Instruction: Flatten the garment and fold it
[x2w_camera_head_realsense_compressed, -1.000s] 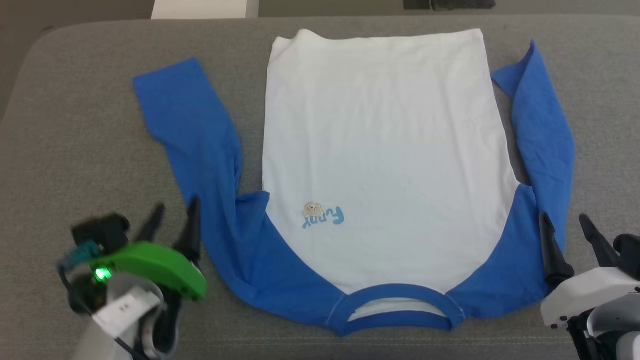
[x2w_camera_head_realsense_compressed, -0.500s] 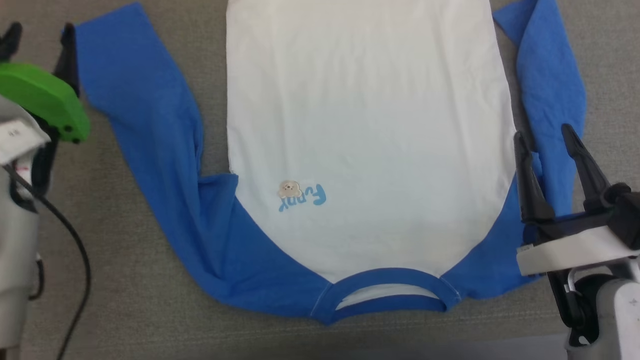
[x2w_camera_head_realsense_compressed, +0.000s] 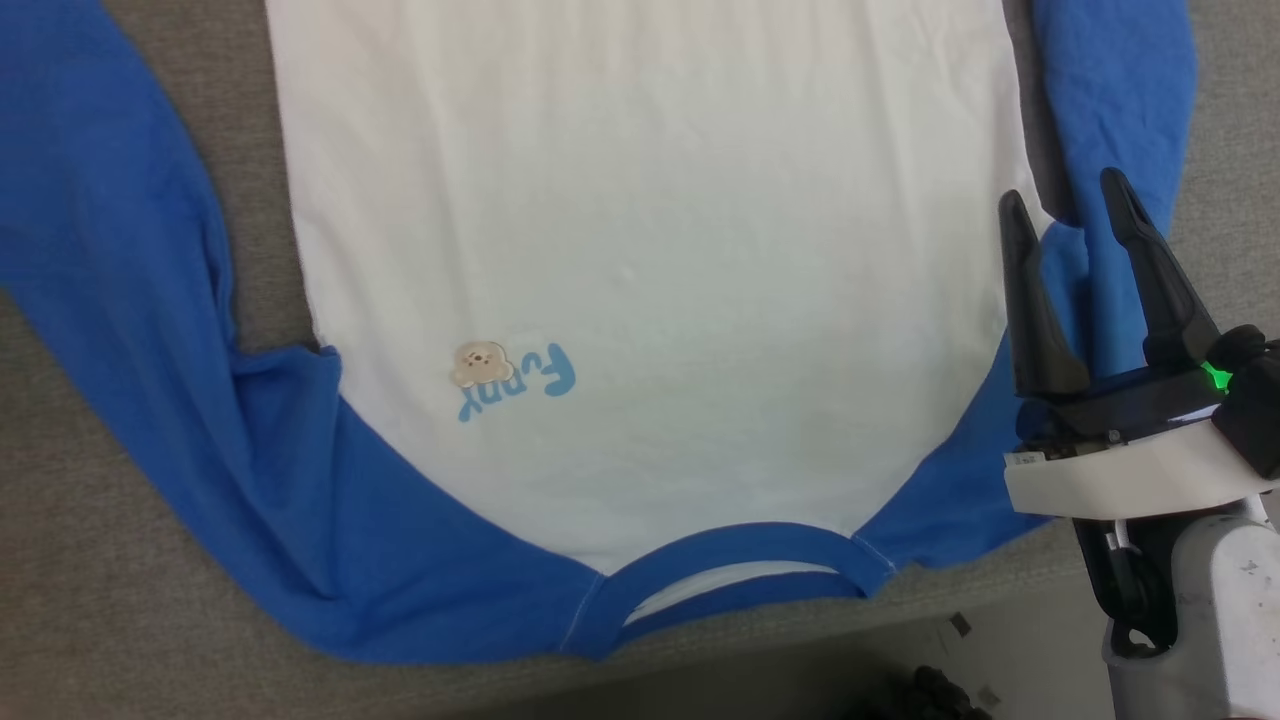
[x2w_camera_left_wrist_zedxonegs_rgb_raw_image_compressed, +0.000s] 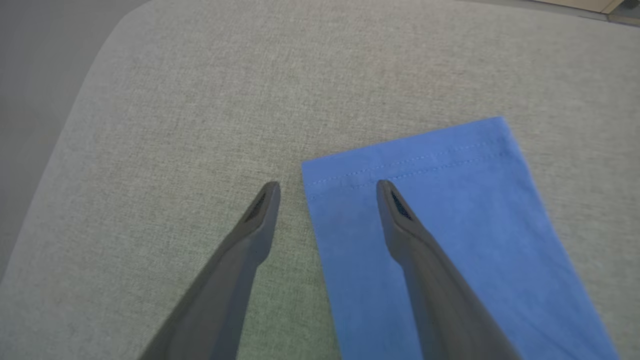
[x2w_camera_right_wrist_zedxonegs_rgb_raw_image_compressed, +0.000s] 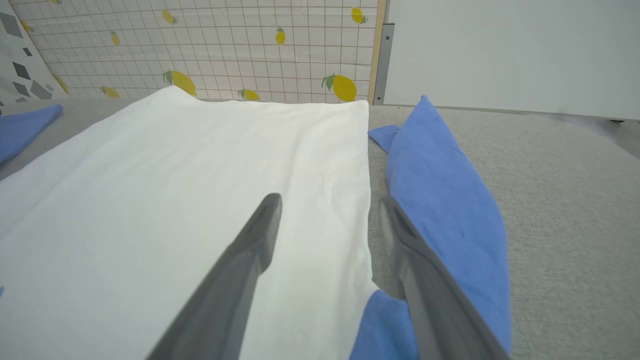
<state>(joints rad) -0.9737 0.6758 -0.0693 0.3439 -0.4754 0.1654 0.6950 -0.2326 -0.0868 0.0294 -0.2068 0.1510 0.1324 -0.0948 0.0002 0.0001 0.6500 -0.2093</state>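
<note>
Lemon-print wall (x2w_camera_right_wrist_zedxonegs_rgb_raw_image_compressed: 225, 40), seen from the right wrist, backs the garment (x2w_camera_right_wrist_zedxonegs_rgb_raw_image_compressed: 175, 200).

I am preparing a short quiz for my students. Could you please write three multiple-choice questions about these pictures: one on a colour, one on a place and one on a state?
1. What colour is the collar of the shirt?
A. white
B. blue
C. green

2. Where is the left gripper?
A. above the collar
B. above the chest lettering
C. at the end of a blue sleeve

3. In what state is the right gripper?
A. open, holding nothing
B. shut on the sleeve
C. shut on the collar

Answers:
1 B: in the head view the band around the neck opening is blue.
2 C: the left wrist view shows the stitched sleeve end on the grey surface under its fingers.
3 A: its fingers stand wide apart and pinch no cloth.
</note>
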